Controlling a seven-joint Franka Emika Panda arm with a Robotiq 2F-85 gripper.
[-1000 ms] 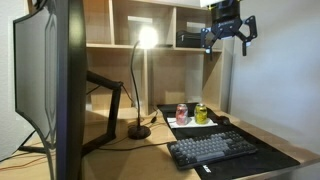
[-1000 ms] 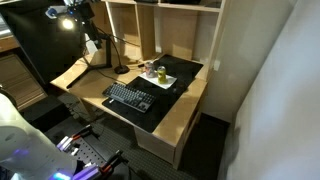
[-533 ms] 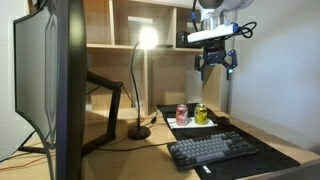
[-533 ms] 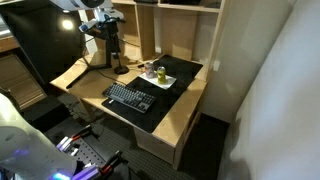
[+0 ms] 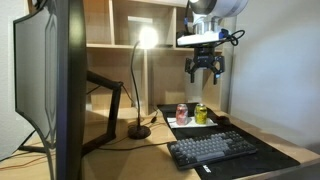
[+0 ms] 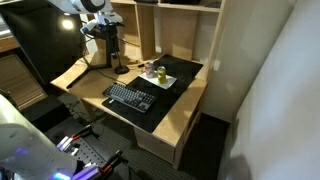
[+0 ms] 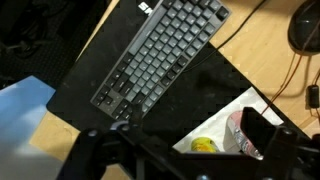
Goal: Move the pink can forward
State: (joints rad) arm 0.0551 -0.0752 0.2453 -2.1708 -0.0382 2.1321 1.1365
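Observation:
The pink can (image 5: 181, 114) stands upright on a white sheet (image 5: 190, 124) on the black desk mat, with the yellow-green can (image 5: 201, 113) close beside it. My gripper (image 5: 205, 70) hangs open and empty high above the two cans, pointing down. In the wrist view the pink can (image 7: 238, 135) lies at the lower right, partly hidden behind one finger, and the yellow-green can (image 7: 205, 146) is next to it. The open jaws (image 7: 178, 140) hold nothing. Both cans are tiny in an exterior view (image 6: 157, 71).
A black keyboard (image 5: 215, 148) lies on the mat in front of the cans and also shows in the wrist view (image 7: 165, 50). A lit desk lamp (image 5: 138, 131) stands beside the cans. A large monitor (image 5: 45, 80) fills the left. Shelves (image 5: 165, 45) rise behind.
My gripper has come down from the top of the shelf and shifted sideways until it is above the cans. The cans have not moved.

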